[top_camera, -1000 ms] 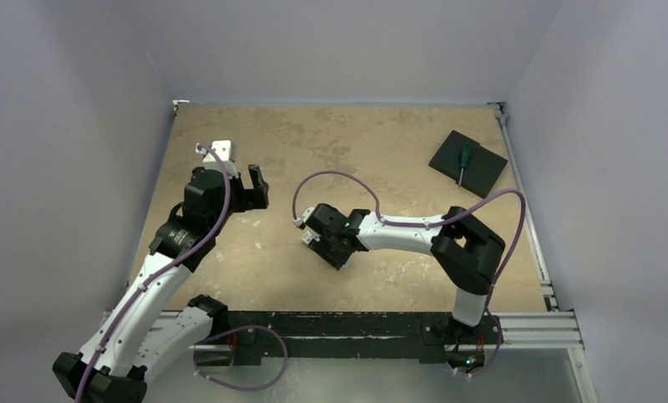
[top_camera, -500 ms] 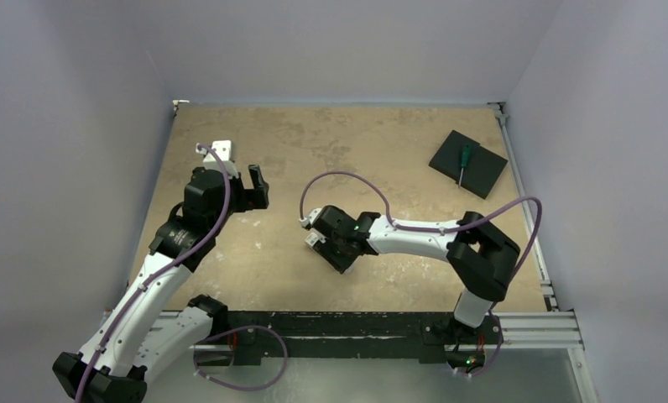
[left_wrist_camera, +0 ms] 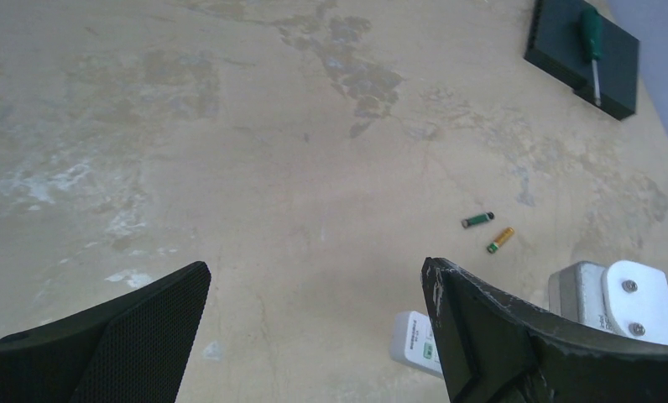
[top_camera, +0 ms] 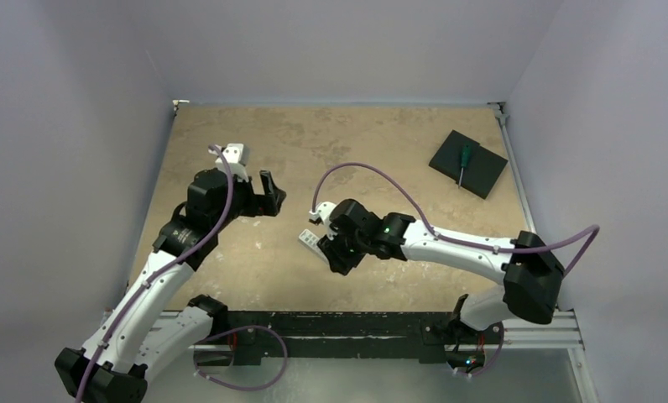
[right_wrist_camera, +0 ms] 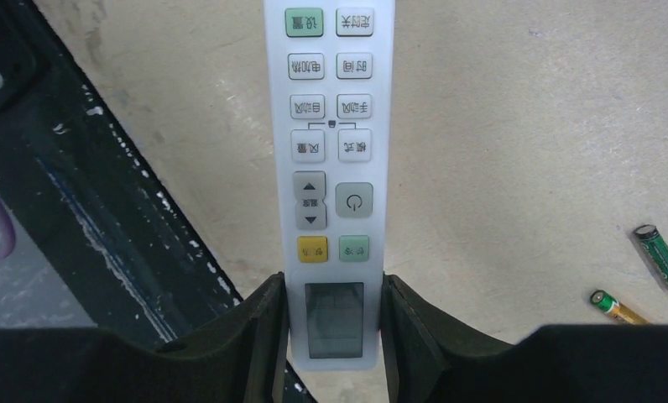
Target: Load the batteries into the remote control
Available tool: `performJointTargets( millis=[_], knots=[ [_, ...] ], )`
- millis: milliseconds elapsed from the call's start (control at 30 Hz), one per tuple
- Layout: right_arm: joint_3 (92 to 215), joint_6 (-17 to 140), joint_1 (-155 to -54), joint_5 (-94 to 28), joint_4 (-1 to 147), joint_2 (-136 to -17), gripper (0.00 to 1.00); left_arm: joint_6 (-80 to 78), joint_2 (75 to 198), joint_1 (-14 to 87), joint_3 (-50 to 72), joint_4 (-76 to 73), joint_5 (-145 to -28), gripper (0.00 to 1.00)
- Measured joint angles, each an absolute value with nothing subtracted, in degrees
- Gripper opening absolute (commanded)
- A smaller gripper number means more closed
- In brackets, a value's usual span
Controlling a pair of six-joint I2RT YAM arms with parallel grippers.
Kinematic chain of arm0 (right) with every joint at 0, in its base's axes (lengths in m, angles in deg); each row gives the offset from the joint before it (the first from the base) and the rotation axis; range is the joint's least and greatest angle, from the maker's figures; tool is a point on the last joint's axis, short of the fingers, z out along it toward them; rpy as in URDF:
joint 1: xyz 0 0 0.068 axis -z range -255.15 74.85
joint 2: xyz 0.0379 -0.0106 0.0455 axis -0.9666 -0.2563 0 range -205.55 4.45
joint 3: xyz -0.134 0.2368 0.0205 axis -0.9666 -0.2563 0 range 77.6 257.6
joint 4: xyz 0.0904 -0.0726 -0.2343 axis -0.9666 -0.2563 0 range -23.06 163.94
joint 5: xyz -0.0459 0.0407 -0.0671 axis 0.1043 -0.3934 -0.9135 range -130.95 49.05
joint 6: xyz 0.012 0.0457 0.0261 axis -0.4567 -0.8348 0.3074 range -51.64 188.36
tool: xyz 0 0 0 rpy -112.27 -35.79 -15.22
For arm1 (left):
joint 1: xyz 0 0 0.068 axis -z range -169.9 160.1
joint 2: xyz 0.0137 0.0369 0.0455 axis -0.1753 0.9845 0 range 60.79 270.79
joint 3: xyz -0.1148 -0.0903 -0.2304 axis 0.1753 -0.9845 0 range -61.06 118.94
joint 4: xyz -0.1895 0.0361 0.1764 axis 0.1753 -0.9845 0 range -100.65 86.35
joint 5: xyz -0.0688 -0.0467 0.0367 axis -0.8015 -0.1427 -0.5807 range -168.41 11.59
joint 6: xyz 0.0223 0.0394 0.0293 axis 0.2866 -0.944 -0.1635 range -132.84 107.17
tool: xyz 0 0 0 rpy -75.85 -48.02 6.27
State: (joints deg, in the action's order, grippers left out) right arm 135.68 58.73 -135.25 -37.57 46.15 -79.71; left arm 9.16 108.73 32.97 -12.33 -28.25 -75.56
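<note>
The right fingers (right_wrist_camera: 259, 336) pinch the remote control (right_wrist_camera: 331, 143) by its display end only, button face toward the wrist camera. The rest of the body sticks straight out ahead of them and seems to be lifted off the surface (left_wrist_camera: 230, 126). That short hold on a long body is the main risk: pushing a cell into the far part could lever the remote round between the pads or slip it free. The battery recess is on the side turned away, so I cannot tell whether it is open or reachable. The dark cell (right_wrist_camera: 662, 259) and the gold cell (right_wrist_camera: 618, 307) lie on the surface off to the right of the right fingers, close together but not touching. From the left wrist they sit ahead of, and a little right of, the right-hand one of the left fingers (left_wrist_camera: 138, 336), which are spread wide, empty and above the surface. The cells are small and round, so a descent that is slightly off could roll one away or knock its neighbour. A cell could also go in the wrong way round. Compared with a second ago, the right arm has stretched higher and farther right. Its wrist sits slightly more to the right, with more of the remote showing. The left arm has edged toward the middle.
</note>
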Motion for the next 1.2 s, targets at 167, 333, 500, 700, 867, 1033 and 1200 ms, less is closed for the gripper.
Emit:
performJointTargets(
  millis=[167,333,500,700,867,1033,1200],
  knots=[
    [135.02,58.66,-134.46,-33.77,46.10,-76.54,0.00,10.65,108.84,32.97,-15.09,-26.00,-85.11,0.99],
    [132.97,58.47,-129.91,-27.43,46.52,-71.93,0.00,12.38,110.11,32.97,-17.43,-23.94,-94.16,0.99],
    [130.72,58.10,-123.42,-20.39,47.37,-66.48,0.00,14.98,110.39,32.97,-19.98,-20.64,-101.09,0.99],
    [128.55,56.85,-121.98,-13.22,50.34,-63.66,0.00,19.66,111.22,32.97,-24.27,-13.41,-110.79,0.99],
    [126.08,54.91,-120.91,-7.82,52.99,-62.44,0.00,24.38,111.90,32.97,-26.76,-6.46,-116.72,0.99],
    [123.66,50.60,-119.27,-2.82,58.32,-60.41,0.00,30.85,111.60,32.97,-29.62,2.00,-120.83,0.99],
    [121.65,43.45,-118.64,1.22,66.28,-59.47,0.00,37.64,111.07,32.97,-33.05,9.91,-123.41,0.99]
  ],
)
